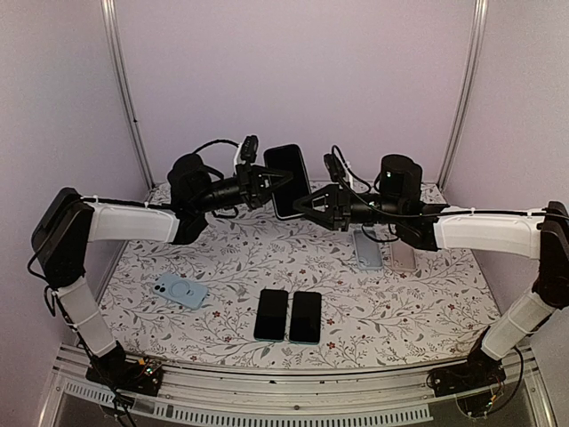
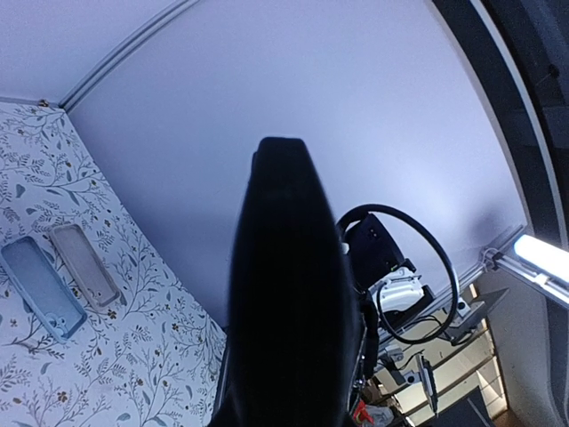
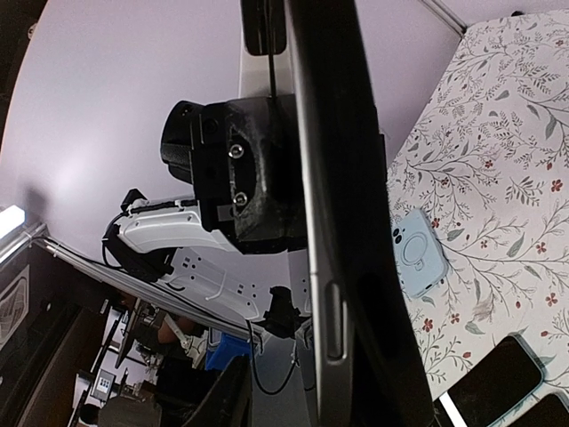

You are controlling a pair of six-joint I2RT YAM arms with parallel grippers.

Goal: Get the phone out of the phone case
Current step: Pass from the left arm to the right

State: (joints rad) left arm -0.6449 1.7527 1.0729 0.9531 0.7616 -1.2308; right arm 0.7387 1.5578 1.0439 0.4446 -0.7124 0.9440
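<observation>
Item 1: dark-screened rectangular phone (image 1: 286, 169), held in the air over the far part of the white floral-patterned table cover (image 1: 222, 258). Its glossy face is turned to the overhead camera. Its long axis runs nearly straight up that view, the top end leaning slightly to my left. I cannot tell a case apart from the handset.

Item 2: my left gripper (image 1: 274, 181), clamped on the phone's left long edge. From that wrist the phone shows edge-on as a dark slab.

Item 3: my right gripper (image 1: 302, 203), at the phone's lower right edge, fingers either side of it. I cannot tell whether they press on it.

Item 4: light-blue case with a ring (image 1: 180, 290), flat on the near left.

Item 5: two black phones (image 1: 288, 316), flat and side by side near the front.

Item 6: blue-grey empty case (image 1: 367, 249) and pale grey empty case (image 1: 403, 255), side by side on the right.
</observation>
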